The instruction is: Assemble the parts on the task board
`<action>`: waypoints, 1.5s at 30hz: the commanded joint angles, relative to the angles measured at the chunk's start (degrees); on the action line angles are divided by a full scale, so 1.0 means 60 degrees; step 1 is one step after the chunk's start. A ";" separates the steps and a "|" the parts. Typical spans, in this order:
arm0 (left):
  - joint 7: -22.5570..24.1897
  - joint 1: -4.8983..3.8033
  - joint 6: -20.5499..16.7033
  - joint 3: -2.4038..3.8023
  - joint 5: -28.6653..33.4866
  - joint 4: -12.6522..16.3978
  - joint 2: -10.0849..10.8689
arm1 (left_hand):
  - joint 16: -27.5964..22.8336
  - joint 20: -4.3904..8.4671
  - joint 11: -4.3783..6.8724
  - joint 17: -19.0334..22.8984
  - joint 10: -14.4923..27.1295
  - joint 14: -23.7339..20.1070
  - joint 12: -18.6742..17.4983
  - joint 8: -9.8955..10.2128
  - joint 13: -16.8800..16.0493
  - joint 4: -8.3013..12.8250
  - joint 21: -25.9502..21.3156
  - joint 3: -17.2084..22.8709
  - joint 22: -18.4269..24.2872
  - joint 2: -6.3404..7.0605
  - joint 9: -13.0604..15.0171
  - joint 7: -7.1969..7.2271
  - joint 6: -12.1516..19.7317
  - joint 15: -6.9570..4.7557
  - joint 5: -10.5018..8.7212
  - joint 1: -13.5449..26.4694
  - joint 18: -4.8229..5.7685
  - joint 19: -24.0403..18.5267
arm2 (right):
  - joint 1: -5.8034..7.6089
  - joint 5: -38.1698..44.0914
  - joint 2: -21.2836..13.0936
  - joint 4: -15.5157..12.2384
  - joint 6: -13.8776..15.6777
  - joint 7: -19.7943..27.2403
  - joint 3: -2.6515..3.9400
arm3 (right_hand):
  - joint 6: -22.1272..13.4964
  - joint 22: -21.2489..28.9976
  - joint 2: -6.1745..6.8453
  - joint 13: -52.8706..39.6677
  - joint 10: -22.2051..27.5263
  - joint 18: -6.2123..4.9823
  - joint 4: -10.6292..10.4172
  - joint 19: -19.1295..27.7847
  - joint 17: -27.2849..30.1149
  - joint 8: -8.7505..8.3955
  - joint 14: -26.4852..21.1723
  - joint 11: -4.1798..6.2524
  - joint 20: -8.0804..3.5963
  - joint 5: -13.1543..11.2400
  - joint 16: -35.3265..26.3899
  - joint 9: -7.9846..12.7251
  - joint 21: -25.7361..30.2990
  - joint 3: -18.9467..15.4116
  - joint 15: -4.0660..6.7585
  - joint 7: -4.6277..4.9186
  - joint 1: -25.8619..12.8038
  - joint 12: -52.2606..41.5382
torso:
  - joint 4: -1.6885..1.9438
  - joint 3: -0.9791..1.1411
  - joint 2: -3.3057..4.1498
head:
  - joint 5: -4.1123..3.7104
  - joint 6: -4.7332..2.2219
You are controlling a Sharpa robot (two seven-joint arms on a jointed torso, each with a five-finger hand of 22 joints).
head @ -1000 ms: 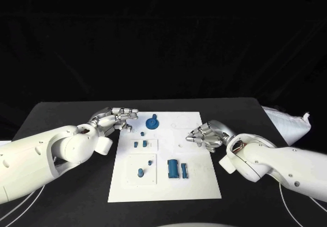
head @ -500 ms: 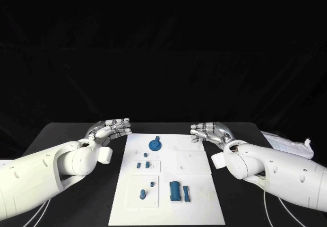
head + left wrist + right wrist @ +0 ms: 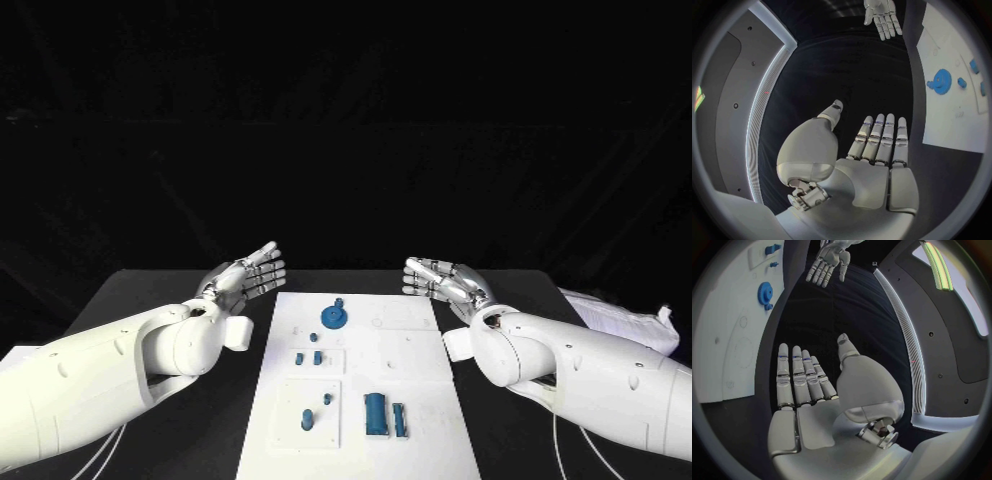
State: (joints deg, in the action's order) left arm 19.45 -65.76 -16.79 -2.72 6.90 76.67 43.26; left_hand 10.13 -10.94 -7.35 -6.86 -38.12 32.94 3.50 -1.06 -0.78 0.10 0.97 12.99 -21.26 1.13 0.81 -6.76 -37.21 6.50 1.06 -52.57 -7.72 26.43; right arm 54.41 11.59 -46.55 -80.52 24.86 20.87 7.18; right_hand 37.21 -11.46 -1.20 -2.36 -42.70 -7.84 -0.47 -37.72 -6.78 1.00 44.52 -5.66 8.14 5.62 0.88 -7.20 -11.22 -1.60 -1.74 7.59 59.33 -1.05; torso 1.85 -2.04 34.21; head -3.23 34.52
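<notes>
Left hand [image 3: 870,165] spread flat, empty, beside the task board [image 3: 954,105].

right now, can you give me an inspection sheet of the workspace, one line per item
Surface: black table, with the white task board lying in its middle.
Job's things: a blue gear stands at the board's far end; two small blue parts lie on a raised panel nearer; two more small parts lie on the near panel; a blue block and a slim blue piece lie side by side beside it.
Clutter: a white crumpled bag at the table's right edge.
Hands: left hand and right hand are raised above the board's far corners, fingers straight and apart, holding nothing.
Cables: white cables hang under the left arm.
Surroundings: black backdrop.
</notes>
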 commanded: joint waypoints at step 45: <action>0.1723 0.0933 -0.4555 0.0453 -0.1150 0.2215 0.0238 | -0.1689 0.1824 0.1225 0.1143 0.5616 -0.5490 -0.0583 0.0177 0.0131 -0.0017 -0.0161 -0.2165 0.3543 -0.0188 -0.0136 0.1126 0.5485 -0.1084 -0.0177 0.7766 0.1287 -0.4404 | 0.0959 -0.1932 0.0309 -0.1573 0.3210 0.1487 -0.1197 | -0.5492 0.1910 0.0200 0.0394 0.6300 0.1306 0.0078 0.5565 0.1130 -0.0167 -0.6579 0.0943 -0.1357 -0.0936 -0.0147 0.1200 0.1870 0.0267 0.0291 -0.1266 -0.8759 0.0175 | -0.0309 0.0340 -0.0504 | 0.0538 -0.0025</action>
State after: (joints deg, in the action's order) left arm 28.68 -60.15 -43.84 -0.06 0.68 89.80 44.74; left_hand 0.38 -0.06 0.06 -0.08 -5.98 4.20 0.33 -0.39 -0.08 0.02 0.35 0.32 -0.66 -0.05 0.06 0.03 -5.81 0.01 0.39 -8.19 -0.85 1.96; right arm 60.12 -0.23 -44.75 -89.87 44.19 28.89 -0.01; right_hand 4.96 -0.10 0.06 -0.08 -5.61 -0.34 0.07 -4.96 -0.07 0.19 5.85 0.01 0.06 0.29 0.23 -0.06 -0.22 -0.29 -0.05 0.05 7.73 -0.38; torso 0.00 0.01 31.18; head 0.00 34.37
